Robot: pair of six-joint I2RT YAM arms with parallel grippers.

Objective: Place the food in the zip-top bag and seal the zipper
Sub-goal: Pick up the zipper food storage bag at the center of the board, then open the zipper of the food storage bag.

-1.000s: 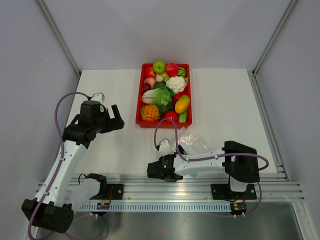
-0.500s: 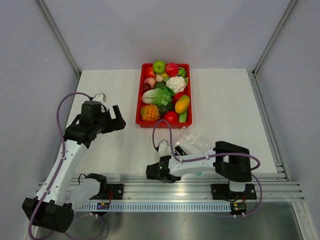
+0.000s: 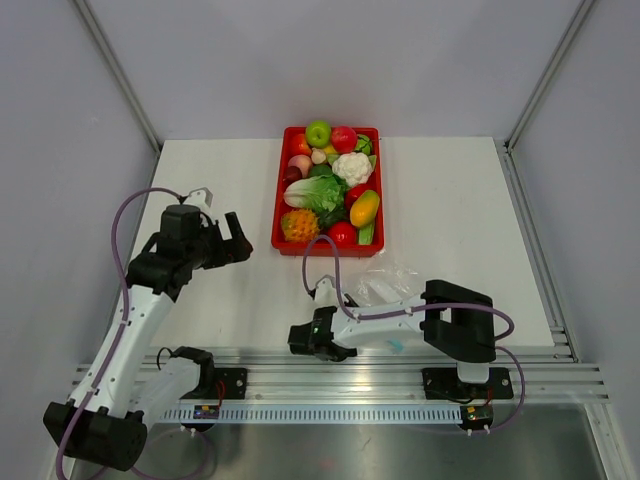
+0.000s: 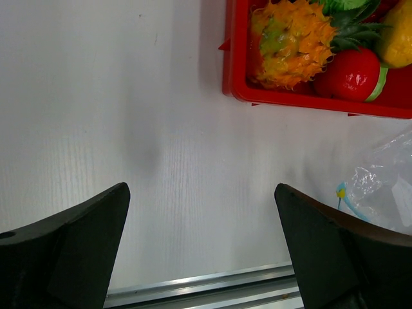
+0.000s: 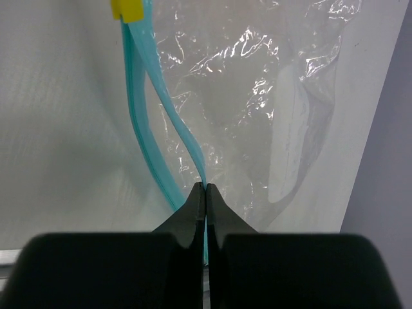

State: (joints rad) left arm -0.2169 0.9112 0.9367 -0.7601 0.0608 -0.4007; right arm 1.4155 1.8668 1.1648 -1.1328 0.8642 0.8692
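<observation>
The food, toy fruits and vegetables such as a cauliflower and a mango, lies heaped in a red tray. The clear zip-top bag lies flat on the table just near of the tray. In the right wrist view my right gripper is shut on one strand of the teal zipper; the other strand curves away to its left. The bag's mouth is parted and the bag holds nothing. My left gripper hangs open left of the tray, nothing between its fingers.
A yellow slider tab sits at the zipper's far end. A spiky orange fruit and a red tomato fill the tray's near corner. The metal rail runs along the table's near edge, below the right arm.
My right gripper has closed onto the zipper strand, and its arm has drawn slightly left along the near edge. The left arm has hardly moved.
</observation>
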